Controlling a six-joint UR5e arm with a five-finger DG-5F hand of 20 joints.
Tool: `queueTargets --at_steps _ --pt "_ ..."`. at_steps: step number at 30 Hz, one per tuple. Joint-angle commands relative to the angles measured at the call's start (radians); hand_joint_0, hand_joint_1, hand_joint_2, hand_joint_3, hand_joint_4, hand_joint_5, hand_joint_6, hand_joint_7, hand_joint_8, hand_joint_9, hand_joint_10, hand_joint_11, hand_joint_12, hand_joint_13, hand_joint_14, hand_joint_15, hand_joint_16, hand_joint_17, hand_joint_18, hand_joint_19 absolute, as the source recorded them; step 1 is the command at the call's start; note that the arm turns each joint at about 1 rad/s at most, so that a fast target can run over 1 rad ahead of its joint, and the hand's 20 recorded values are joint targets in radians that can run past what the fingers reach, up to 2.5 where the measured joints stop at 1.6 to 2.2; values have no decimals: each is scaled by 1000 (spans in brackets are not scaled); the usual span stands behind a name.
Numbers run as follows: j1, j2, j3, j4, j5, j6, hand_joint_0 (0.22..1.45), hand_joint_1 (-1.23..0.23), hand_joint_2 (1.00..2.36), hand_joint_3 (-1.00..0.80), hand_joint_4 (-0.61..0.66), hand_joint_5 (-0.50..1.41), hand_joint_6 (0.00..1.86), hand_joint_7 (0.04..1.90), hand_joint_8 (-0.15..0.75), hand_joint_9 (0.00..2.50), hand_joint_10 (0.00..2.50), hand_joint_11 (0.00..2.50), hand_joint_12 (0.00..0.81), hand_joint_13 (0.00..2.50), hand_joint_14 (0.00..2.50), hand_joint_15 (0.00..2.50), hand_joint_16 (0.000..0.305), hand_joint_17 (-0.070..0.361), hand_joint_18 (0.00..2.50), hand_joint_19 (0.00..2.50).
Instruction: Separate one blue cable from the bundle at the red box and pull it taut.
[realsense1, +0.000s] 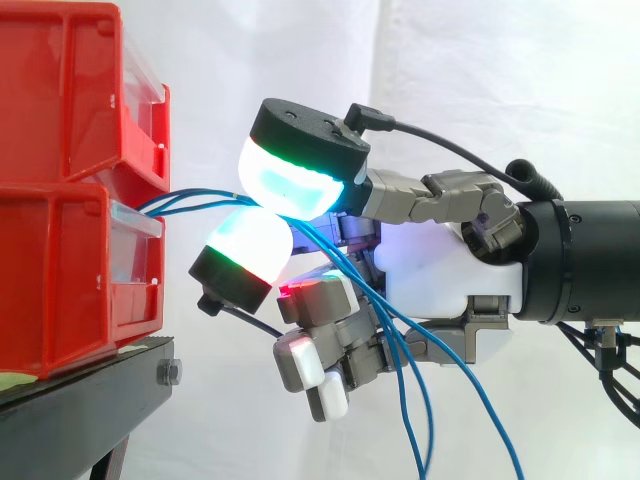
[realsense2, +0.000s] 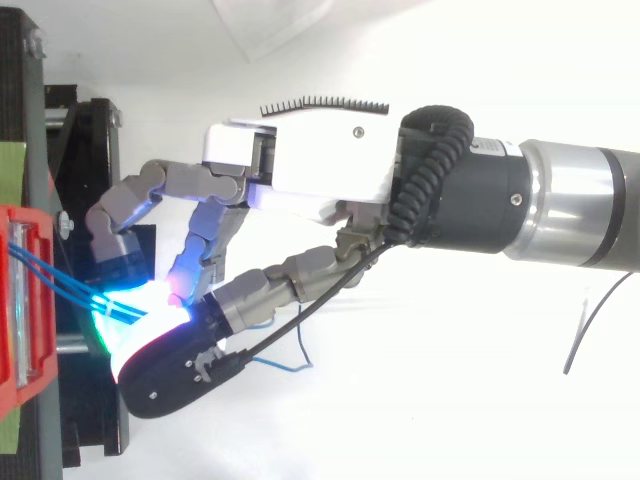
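Observation:
Two red bins are stacked at the left, the upper (realsense1: 60, 90) on the lower (realsense1: 60, 280). Blue cables (realsense1: 190, 198) come out between them and run nearly level to my hand (realsense1: 450, 270). Two glowing fingertips, one above (realsense1: 290, 180) and one below (realsense1: 245, 245), are closed on the cables just right of the bins. I cannot tell how many strands lie in the pinch. Behind the pinch the cables' tails (realsense1: 415, 400) hang down past the palm. From above, the hand (realsense2: 300, 165) reaches left to the red bin (realsense2: 20, 300), and the cables (realsense2: 60, 285) span the short gap.
The bins rest on a black stand (realsense1: 90, 390) whose edge lies just below and left of the hand. A white curtain (realsense1: 500, 80) hangs behind. The other fingers (realsense1: 315, 375) are curled low, apart from the cables' stretched part.

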Motion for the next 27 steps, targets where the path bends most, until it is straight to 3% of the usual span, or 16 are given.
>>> queueTargets --at_steps 1,3,4,7,10,14,17,22,27 --pt "0 0 0 0 0 0 722 -943 1019 -265 -49 -158 885 1253 302 1219 27 1120 366 1070 26 687 43 98 947 735" --pt "0 0 0 1 0 0 763 -953 1011 -367 -66 -161 894 1228 303 1218 26 1120 363 1075 27 702 43 96 940 731" --pt "0 0 0 0 0 0 795 -964 1000 -499 -81 -159 903 1206 299 1220 28 1127 361 1077 26 698 43 96 934 727" --pt "0 0 0 -5 0 0 793 -983 1000 -500 -93 -152 914 1269 297 1237 27 1123 358 1091 27 696 42 95 944 713" --pt "0 0 0 -6 0 0 705 -982 1000 -500 -11 -134 913 1267 307 1275 26 1124 361 1105 28 698 41 93 949 721" --pt "0 0 -2 -6 0 -2 550 -885 1000 -500 58 -118 902 1170 320 1333 27 1121 381 1144 27 709 44 99 991 742" --pt "0 0 -2 -6 0 -3 499 -780 1000 -500 78 -116 880 1170 333 1340 26 1102 397 1153 27 700 48 107 1023 740" --pt "0 0 -2 -6 0 -6 485 -668 1000 -500 83 -116 862 1155 338 1349 26 1093 406 1158 27 687 49 111 1035 732" --pt "0 0 -2 -9 0 -9 591 -523 1000 -500 69 -120 850 1167 306 1331 27 1087 372 1131 27 696 44 99 983 775"
